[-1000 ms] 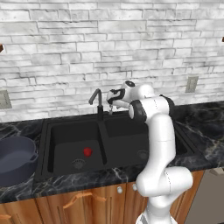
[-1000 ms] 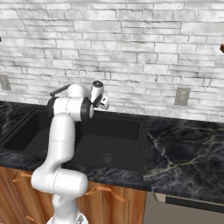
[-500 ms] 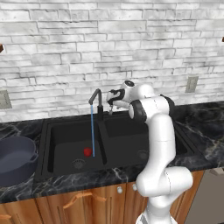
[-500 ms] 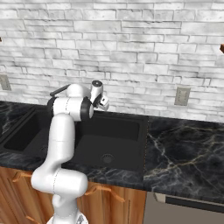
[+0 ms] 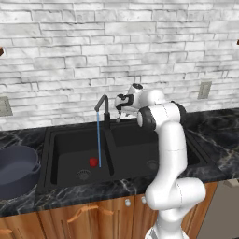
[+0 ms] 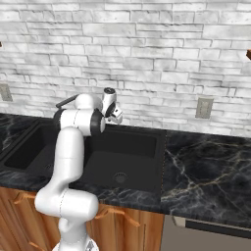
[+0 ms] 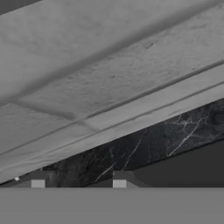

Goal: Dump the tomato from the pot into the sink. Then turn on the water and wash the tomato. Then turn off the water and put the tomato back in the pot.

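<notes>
Tomato [image 5: 94,162] in sink [image 5: 70,140] under faucet [image 5: 103,106] stream

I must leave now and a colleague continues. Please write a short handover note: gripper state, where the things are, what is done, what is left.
Gripper: open, empty, beside the faucet behind the sink.
Tomato: in the left basin, close beside the running water stream.
Pot: on the counter left of the sink, empty as far as visible.
Done: tomato dumped, water on.
Left: finish washing, turn water off, return tomato to the pot.
</notes>
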Robot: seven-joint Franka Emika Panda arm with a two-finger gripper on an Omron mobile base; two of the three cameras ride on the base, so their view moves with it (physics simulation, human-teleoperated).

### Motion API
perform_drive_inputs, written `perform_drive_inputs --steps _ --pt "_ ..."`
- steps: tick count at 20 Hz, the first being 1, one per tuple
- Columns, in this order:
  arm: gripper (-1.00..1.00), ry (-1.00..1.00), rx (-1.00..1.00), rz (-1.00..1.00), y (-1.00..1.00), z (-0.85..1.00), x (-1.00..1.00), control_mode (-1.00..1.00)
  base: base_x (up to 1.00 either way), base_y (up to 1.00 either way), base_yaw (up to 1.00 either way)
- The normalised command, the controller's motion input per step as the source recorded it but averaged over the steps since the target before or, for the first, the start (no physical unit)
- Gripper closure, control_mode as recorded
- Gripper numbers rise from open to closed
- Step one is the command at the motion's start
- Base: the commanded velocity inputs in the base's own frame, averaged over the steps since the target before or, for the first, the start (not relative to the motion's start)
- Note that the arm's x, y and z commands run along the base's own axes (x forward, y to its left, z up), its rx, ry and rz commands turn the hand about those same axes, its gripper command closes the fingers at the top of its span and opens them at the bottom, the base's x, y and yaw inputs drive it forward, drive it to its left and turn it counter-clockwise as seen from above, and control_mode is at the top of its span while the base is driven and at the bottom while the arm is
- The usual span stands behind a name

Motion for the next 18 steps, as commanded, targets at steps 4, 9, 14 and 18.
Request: perform_drive_inputs --steps 4,9,14,18 --pt "-1.00 0.01 0.02 0.00 -0.34 -0.05 -0.19 -1.00 0.00 0.00 0.00" --pt "-1.00 -0.08 0.06 0.00 0.00 0.16 -0.14 -1.00 0.00 0.00 0.00" --pt "-1.00 -0.13 0.10 0.00 -0.08 0.49 -0.02 -1.00 0.00 0.00 0.00" --pt "-1.00 -0.11 0.08 0.00 -0.26 0.65 -0.01 -1.00 0.00 0.00 0.00"
